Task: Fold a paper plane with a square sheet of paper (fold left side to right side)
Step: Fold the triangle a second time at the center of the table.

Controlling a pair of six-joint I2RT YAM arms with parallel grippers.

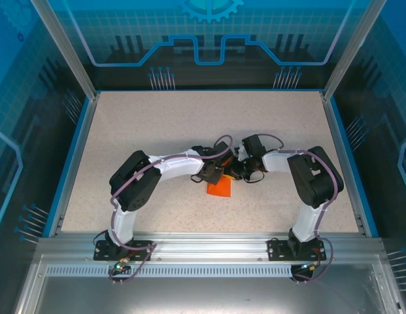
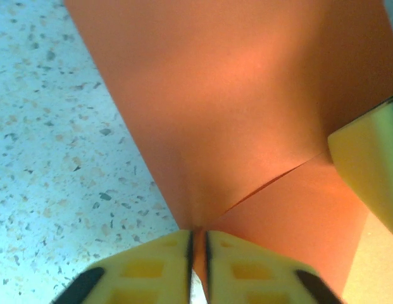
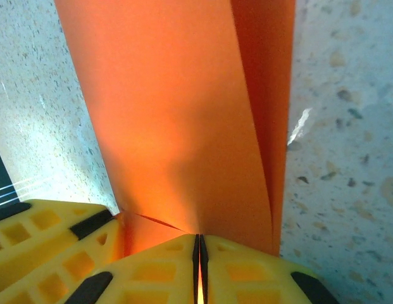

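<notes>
1. While both arms meet over the middle of the table (image 1: 189,124), the square sheet of paper (image 1: 219,188) sits right under the two wrists. From above you see it as a small orange patch poking out below them.
2. The left gripper (image 2: 197,246) has its jaws pressed together on a thin edge of the sheet (image 2: 234,107), with barely a slit between them.
3. The right gripper (image 3: 197,247) is the same, closed at the right side of the paper (image 3: 177,126). The left gripper's yellow fingers (image 3: 50,247) are just beside it.
4. Progress, as a judgement: the side-to-side fold is in hand but not finished.
   - The right wrist view shows a second layer curling round along the sheet's right side, a soft bend rather than a flat crease.
   - The left wrist view shows one flap edge slanting across the lower layer.
   - No pointed dart shape shows yet, so pressing the crease, the nose folds and the wings all look left to do.
5. Hard to make out:
   - From above, the wrists cover most of the sheet, so you can't check whether its corners line up.
   - Both wrist views cut the paper off at the top.
   - You can't tell how many layers each pinch holds, or whether the far edge rests on the table.
</notes>
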